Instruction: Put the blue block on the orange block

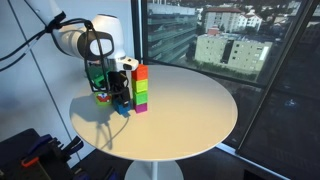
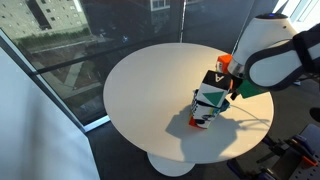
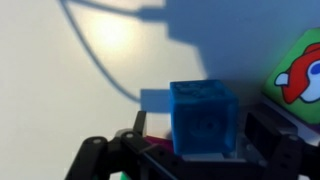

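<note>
The grasp is in hand: the small plain blue cube (image 3: 203,118), on the round white table (image 1: 200,110) near the stack of coloured cubes (image 1: 141,95), is straddled by the wide-open gripper (image 3: 196,152), so closing and lifting onto the topmost orange-red cube (image 1: 141,70) are called for.

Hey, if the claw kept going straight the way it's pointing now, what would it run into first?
Most likely the blue block, which stands straight ahead between the fingers of the open claw in the wrist view; the table lies behind it. Depth is unclear.
</note>
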{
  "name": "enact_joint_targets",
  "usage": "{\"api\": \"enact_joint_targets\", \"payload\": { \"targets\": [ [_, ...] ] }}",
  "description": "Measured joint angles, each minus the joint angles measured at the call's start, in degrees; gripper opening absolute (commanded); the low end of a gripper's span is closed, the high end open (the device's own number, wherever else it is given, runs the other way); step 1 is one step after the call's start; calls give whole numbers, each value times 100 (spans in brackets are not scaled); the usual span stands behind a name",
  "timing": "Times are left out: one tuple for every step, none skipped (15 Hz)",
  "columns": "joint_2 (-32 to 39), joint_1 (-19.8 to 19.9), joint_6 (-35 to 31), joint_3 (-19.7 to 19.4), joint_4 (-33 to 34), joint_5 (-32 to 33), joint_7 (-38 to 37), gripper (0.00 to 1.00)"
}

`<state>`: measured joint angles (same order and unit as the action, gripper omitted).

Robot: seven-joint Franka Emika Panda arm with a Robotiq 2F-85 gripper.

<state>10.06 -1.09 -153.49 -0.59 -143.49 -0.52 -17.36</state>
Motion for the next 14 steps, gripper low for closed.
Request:
{"api": "enact_joint_targets", "payload": {
  "targets": [
    [0, 0, 12, 0, 1, 0, 22, 100],
    [0, 0, 20, 0, 1, 0, 51, 100],
    [0, 0, 23, -1, 1, 0, 78, 100],
    [0, 0, 28, -2, 1, 0, 96, 100],
    [-1, 0, 36, -3, 1, 0, 109, 100],
    [-1, 0, 42, -5, 1, 0, 123, 100],
    [-1, 0, 45, -7, 2, 0, 131, 100],
    [0, 0, 46, -9, 3, 0, 134, 100],
    [1, 0, 47, -11, 4, 0, 135, 100],
    [4, 0, 48, -12, 6, 0, 135, 100],
    [7, 0, 48, -13, 9, 0, 135, 100],
    [10, 0, 48, -14, 12, 0, 135, 100],
    [13, 0, 48, -15, 14, 0, 135, 100],
    [14, 0, 48, -16, 14, 0, 135, 100]
  ]
}}
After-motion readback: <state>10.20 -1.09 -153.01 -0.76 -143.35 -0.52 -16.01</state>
